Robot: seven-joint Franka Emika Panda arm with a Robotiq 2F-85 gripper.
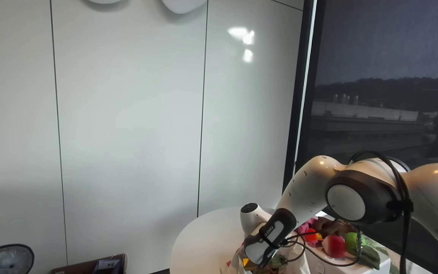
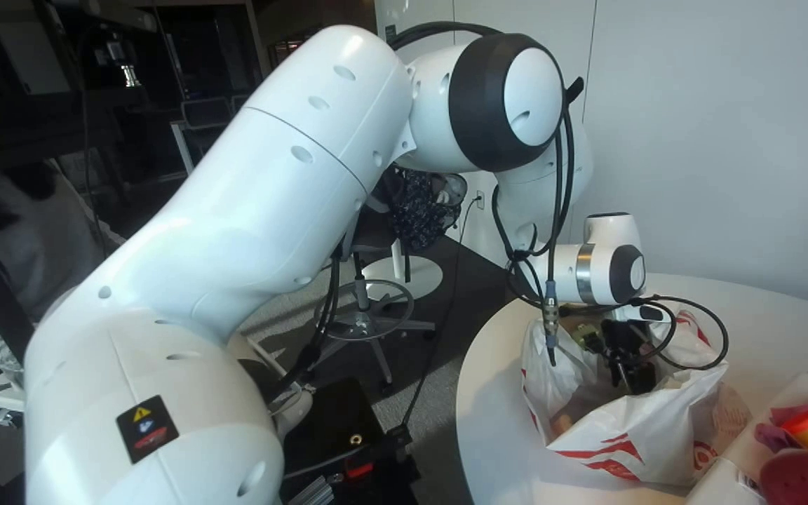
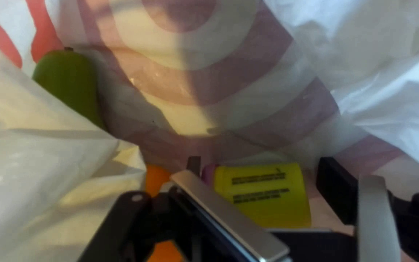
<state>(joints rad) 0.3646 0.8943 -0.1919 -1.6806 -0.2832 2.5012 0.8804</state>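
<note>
Peering down the wrist view into the white bag (image 3: 31, 156), I find a green fruit (image 3: 66, 82) at ten o'clock, an orange thing (image 3: 156, 179) near seven, then a yellow tub (image 3: 264, 198) at five. My gripper (image 3: 262, 176) stands wide, that tub showing between its fingers (image 3: 335, 189); a gap shows toward three o'clock, but contact toward nine I cannot judge.

In an exterior view, the camera faces a white panelled wall (image 1: 127, 133) and a window (image 1: 386, 49), the Panda arm (image 1: 310, 186) and round white table (image 1: 203, 239) low at right. In an exterior view, the camera stands close beside the arm and looks down across the table to a plastic bag (image 2: 663, 428); both exterior views share all three. The wrist view peers into the bag from close up, the gripper (image 3: 262, 178) along its lower edge.
</note>
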